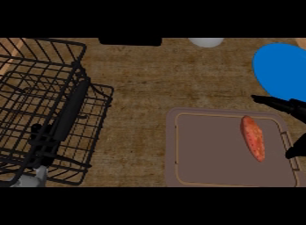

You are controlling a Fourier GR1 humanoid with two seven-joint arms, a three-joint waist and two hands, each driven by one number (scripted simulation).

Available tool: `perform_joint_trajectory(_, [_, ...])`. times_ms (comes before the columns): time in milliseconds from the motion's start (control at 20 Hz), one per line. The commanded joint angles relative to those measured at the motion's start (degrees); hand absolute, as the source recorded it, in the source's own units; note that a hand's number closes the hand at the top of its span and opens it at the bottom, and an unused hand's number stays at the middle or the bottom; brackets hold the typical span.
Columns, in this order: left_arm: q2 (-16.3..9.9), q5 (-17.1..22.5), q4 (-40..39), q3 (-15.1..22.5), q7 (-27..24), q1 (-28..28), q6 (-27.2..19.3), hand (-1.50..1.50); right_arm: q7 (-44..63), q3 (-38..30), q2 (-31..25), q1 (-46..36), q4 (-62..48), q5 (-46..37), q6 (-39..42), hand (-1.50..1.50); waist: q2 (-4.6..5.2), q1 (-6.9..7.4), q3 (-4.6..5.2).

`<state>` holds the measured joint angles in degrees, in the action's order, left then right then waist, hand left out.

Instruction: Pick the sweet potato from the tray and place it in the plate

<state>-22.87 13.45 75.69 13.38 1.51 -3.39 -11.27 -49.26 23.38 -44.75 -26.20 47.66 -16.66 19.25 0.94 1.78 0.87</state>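
Observation:
An orange-red sweet potato (253, 138) lies lengthwise on the right side of the brown tray (207, 154). A blue plate (286, 70) sits beyond the tray at the upper right. My right hand (300, 113) comes in from the right edge, its fingers spread straight above the tray's right rim and its thumb lower down, just right of the sweet potato without touching it. My left hand (40, 137) shows at the lower left, seen through the wire basket; its fingers are hard to make out.
A black wire basket (32, 110) with a thick handle fills the left of the counter. A dark object (129, 41) and a white round object (205, 41) sit at the far edge.

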Motion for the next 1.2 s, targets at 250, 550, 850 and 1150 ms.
perform_joint_trajectory(250, [0.07, 2.44, 4.28, -3.15, 2.31, -5.01, -0.05, 0.0, -0.92, 5.18, 1.78, -5.89, -4.63, -8.07, 1.7, -1.5, -0.68, -0.45, -0.92])
perform_joint_trajectory(550, [1.32, 2.3, 2.31, -3.01, 2.72, -5.73, -0.91, 0.0, 1.07, 7.12, 3.86, -3.3, -2.29, -10.07, -0.25, -1.5, -0.92, -1.81, -0.86])
perform_joint_trajectory(850, [-1.64, 3.55, 1.38, -4.3, 3.73, -7.62, 2.23, 0.0, 1.52, 6.11, 5.52, -10.16, -9.53, -12.06, 0.91, -1.5, -0.56, -0.96, -0.91])
perform_joint_trajectory(1150, [-3.1, 3.52, 6.67, -4.2, 4.49, -3.61, 1.1, 0.0, 5.05, 7.06, 10.17, -8.51, -7.53, -14.69, -2.65, -1.5, -0.97, -1.04, -0.92])
